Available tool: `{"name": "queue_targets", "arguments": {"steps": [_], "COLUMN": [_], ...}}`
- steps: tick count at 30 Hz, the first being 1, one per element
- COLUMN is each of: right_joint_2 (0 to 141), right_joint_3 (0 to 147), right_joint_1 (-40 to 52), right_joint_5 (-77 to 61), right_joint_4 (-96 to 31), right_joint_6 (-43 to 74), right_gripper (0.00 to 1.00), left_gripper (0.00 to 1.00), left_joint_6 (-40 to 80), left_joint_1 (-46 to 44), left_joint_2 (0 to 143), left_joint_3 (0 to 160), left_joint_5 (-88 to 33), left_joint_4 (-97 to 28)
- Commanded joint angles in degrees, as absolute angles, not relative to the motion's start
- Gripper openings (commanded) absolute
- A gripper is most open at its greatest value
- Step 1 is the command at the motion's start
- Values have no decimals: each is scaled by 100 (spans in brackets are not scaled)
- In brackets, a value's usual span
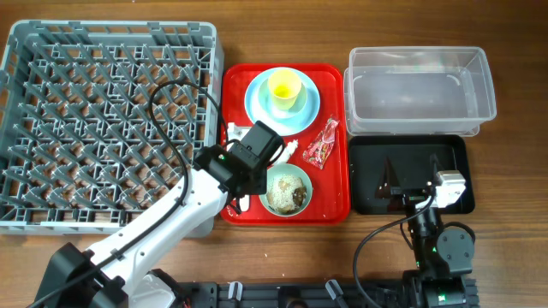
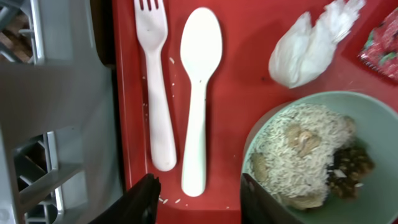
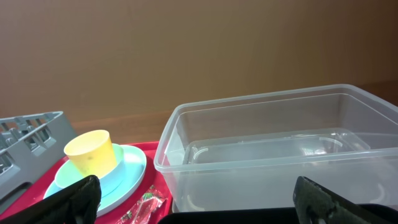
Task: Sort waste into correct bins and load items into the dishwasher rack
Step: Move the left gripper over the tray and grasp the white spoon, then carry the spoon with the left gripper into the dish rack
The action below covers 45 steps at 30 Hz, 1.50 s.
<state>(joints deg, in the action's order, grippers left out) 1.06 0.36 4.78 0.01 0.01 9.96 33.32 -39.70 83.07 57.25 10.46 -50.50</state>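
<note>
Left end effector hangs over the spoon on the red tray.
Its fingers are partly open and hold nothing, one on either side of the handle end. The fork lies just beside the spoon, on the side of the rack at the left edge of the tabletop. The right end effector gapes empty over the black tray near the right edge.

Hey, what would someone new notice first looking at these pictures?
The big grey rack fills the left of the table. Right of it, a bright red tray holds a yellow cup on a blue plate, a green bowl of rice scraps, and a white fork and spoon side by side. The left gripper hovers open over the spoon's handle.
</note>
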Motion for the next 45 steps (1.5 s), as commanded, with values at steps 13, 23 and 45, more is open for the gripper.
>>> {"name": "queue_targets", "arguments": {"steps": [13, 23, 45], "right_joint_2": [80, 80, 80], "right_joint_3": [30, 30, 30], "right_joint_1": [454, 454, 454], "right_joint_5": [-10, -10, -10], "right_joint_4": [34, 34, 34], "right_joint_6": [937, 934, 934], "right_gripper": [100, 100, 100], "left_gripper": [15, 4, 31], "left_joint_6": [3393, 3389, 3028], "left_joint_1": [-3964, -3966, -3964], "left_joint_2": [8774, 9131, 9544], "left_joint_3": [4936, 4939, 4932], "left_joint_5": [746, -309, 1625], "left_joint_4": [-3935, -3389, -3006]}}
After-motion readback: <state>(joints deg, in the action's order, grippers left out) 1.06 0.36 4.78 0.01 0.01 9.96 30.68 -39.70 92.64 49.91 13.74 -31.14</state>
